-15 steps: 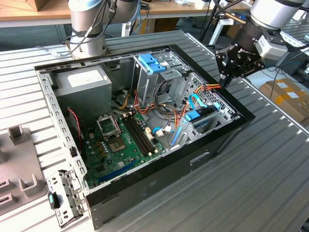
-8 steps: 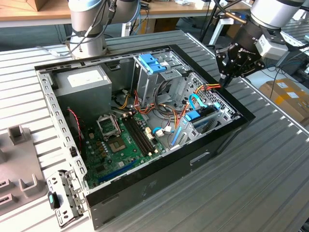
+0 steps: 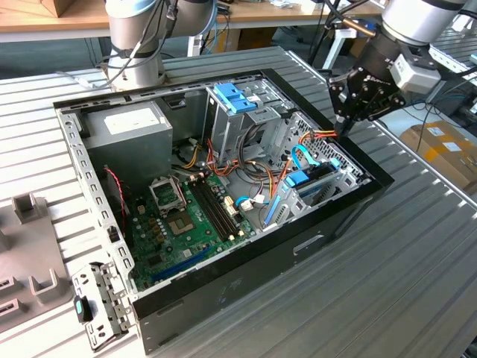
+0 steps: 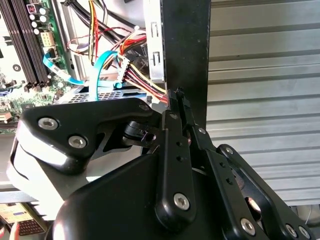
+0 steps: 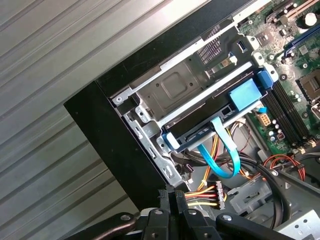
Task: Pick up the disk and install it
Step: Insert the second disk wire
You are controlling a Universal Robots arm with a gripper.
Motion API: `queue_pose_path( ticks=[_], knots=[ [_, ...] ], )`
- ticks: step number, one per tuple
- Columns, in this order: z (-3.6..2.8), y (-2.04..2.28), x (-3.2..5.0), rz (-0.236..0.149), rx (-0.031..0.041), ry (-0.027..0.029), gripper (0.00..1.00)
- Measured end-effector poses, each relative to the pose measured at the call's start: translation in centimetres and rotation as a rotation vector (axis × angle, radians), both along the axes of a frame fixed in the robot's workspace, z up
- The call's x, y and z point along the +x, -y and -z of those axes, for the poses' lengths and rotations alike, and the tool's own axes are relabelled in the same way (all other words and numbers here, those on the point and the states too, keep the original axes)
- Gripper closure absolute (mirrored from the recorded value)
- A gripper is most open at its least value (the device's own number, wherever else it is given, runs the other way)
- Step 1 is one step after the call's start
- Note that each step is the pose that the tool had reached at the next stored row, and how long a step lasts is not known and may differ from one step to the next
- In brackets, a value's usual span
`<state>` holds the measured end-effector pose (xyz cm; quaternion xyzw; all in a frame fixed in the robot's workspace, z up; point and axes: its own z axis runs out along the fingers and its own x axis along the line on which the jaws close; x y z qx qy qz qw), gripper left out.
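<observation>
The gripper (image 3: pixel 344 125) hangs over the edge of the open computer case (image 3: pixel 350 212) on the exterior view's right. Its black fingers (image 4: pixel 175 125) are closed on the colored wires of a power cable, and their tips stand just beside the colored power cable connector (image 5: pixel 216 192).

The disk (image 5: pixel 210 122) sits in the drive bay near the case front, in a carrier with blue plastic ends. A light blue flat cable (image 5: pixel 225 155) goes into its rear edge. Its label is hidden, and I cannot read any writing on it.

The first wrist view gives the bay from above, with the perforated metal plate (image 5: pixel 175 85) beside the disk. The exterior view gives the whole case: the green motherboard (image 3: pixel 190 220), the grey power supply (image 3: pixel 123 134) with a white sticker too small to read, and the metal cage with a blue top (image 3: pixel 238 104).

The case lies on a ribbed grey metal table (image 3: pixel 417 261). Behind it are a second robot base (image 3: pixel 134 45) and wooden benches (image 3: pixel 45 19).
</observation>
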<state>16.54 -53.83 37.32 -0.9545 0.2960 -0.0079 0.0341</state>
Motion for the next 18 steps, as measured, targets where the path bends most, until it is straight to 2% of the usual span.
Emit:
queue_pose_path(
  ticks=[10,18],
  knots=[
    [0.00,0.00,-0.97,0.000,-0.0001,0.0000,0.84],
    [0.00,0.00,-1.10,0.000,0.0000,0.0000,0.84]
  ],
)
